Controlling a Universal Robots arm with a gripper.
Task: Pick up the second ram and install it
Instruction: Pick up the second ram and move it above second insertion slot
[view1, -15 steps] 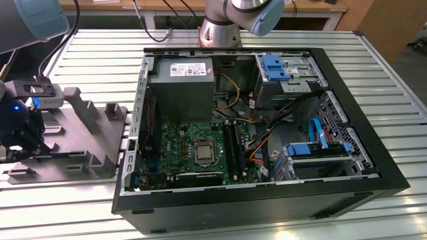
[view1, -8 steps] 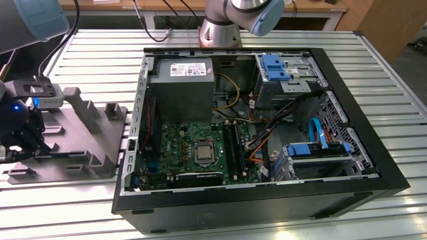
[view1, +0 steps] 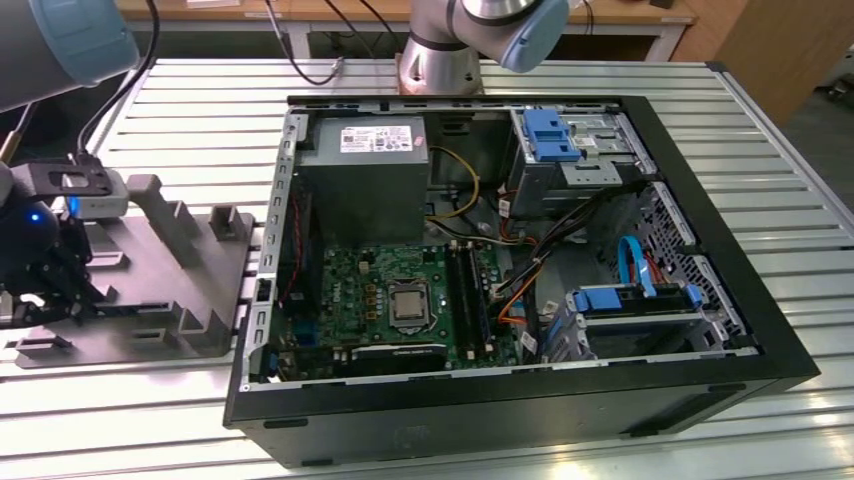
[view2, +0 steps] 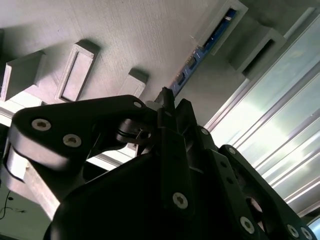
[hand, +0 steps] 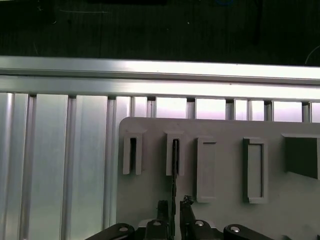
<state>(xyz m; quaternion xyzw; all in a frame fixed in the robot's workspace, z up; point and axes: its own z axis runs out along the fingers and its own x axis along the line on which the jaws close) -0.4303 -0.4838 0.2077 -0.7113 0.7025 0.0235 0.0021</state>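
First wrist view: we see the end effector (hand: 174, 204) astride the second ram (hand: 175, 152), seemingly spread; lifting and installing remain.

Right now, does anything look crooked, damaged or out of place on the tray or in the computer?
Nothing stands out. The second ram stands on edge and straight in its slot of the grey tray, with the hand right at it. The open computer case lies flat, with nothing hanging out of it.
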